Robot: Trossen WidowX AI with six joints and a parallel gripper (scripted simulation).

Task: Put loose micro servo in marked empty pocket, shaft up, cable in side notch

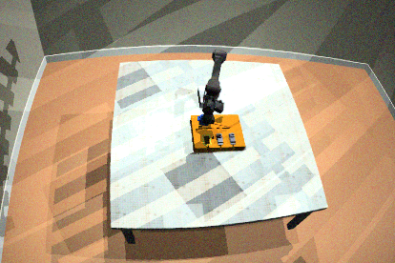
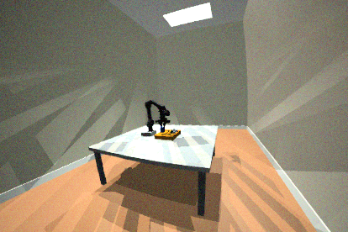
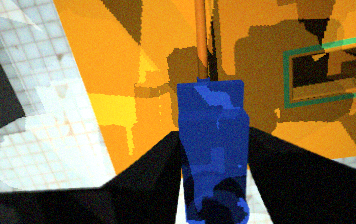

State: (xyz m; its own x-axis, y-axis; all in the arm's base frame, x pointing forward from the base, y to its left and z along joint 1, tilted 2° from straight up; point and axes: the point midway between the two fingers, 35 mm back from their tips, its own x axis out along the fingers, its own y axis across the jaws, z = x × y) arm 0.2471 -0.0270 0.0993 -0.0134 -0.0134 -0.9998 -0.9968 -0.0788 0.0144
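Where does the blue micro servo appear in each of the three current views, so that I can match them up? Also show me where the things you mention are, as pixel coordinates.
Top: the micro servo point(image 1: 200, 119) point(image 2: 162, 129) point(image 3: 213, 140) is just above picture centre, at the deck's upper-left corner.
Exterior: a small blue spot slightly left of centre, below the arm.
Wrist: large, lower centre, between the claw's fingers.
Shared landmark: the orange deck point(image 1: 231, 125) point(image 2: 166, 135) point(image 3: 180, 20).

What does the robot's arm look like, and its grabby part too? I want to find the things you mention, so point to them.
The arm point(image 1: 214, 89) point(image 2: 149, 113) is dark, nearly black, with chunky joints and slim links between them. Its gripper point(image 3: 211, 137) has two black fingers with straight, slanting edges. I can't make out any markings.
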